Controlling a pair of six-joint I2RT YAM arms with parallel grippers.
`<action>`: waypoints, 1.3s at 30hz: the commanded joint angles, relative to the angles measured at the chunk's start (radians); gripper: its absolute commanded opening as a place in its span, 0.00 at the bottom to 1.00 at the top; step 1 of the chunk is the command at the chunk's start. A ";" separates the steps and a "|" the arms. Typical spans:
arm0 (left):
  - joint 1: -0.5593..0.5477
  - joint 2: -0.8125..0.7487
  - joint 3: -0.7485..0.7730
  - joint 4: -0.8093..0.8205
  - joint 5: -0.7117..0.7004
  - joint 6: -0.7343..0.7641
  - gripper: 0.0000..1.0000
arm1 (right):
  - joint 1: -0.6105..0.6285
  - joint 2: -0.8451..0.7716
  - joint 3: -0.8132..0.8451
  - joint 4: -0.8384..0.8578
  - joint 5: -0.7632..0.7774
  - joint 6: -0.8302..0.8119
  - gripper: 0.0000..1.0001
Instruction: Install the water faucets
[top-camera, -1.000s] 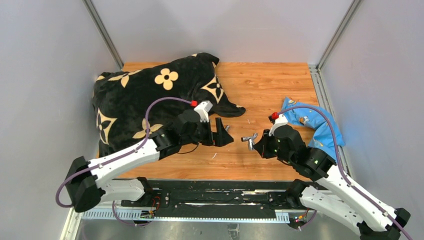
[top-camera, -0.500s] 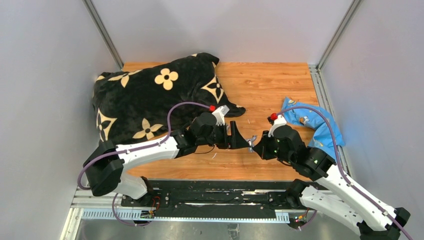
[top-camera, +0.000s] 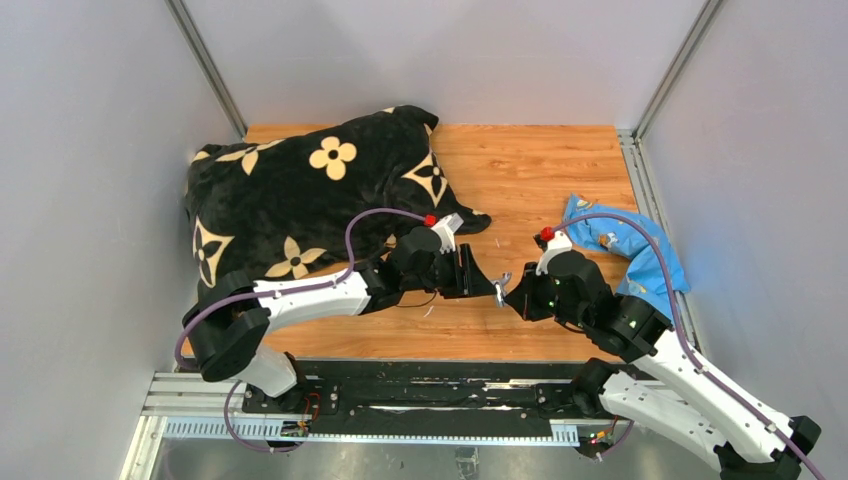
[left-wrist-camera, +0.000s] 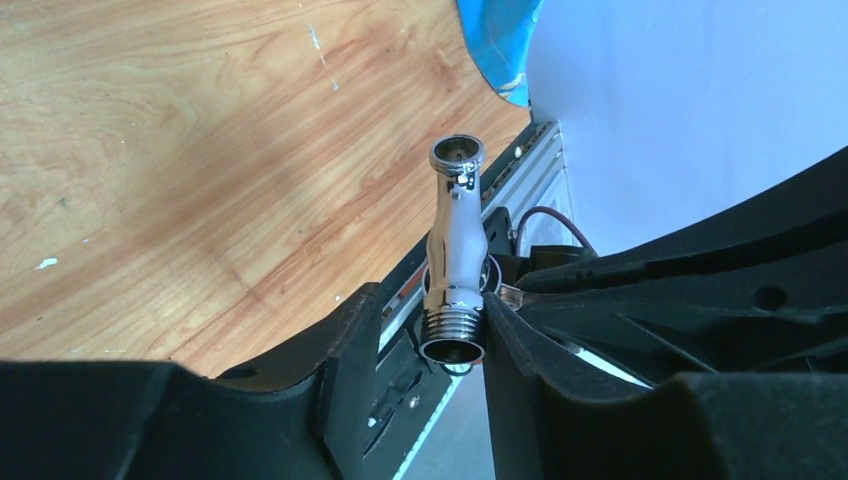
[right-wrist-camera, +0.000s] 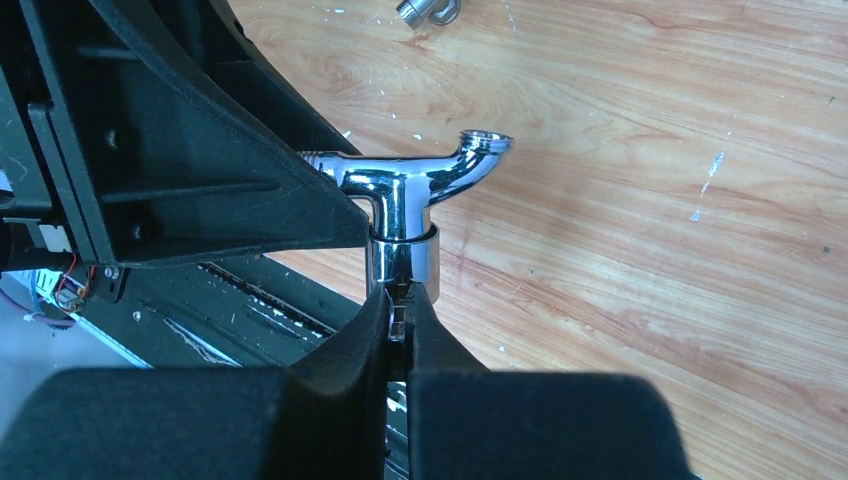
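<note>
A T-shaped chrome water faucet hangs above the wooden table between both arms. My right gripper is shut on the thin tab below the faucet's collar. My left gripper stands partly open around the threaded end. Its right finger touches the thread, and a gap is left on the other side. In the right wrist view the left fingers cover that threaded end. A short stubby fitting lies on the wood beyond.
A black blanket with tan flowers covers the table's left side, behind the left arm. A blue plastic bag lies at the right edge by the wall. A black rail runs along the near edge.
My left arm has swung right to the faucet and its jaws have narrowed around the threaded end. The right arm and the faucet have stayed put.
</note>
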 joint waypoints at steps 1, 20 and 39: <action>-0.004 0.009 0.002 0.058 -0.007 -0.021 0.42 | 0.013 -0.016 -0.007 0.021 -0.022 -0.003 0.01; 0.057 -0.263 -0.048 -0.026 0.413 0.451 0.00 | -0.143 -0.103 0.104 0.131 -0.445 -0.067 0.79; 0.058 -0.553 0.041 -0.255 0.458 0.662 0.00 | -0.160 -0.054 -0.090 0.819 -0.847 0.206 0.86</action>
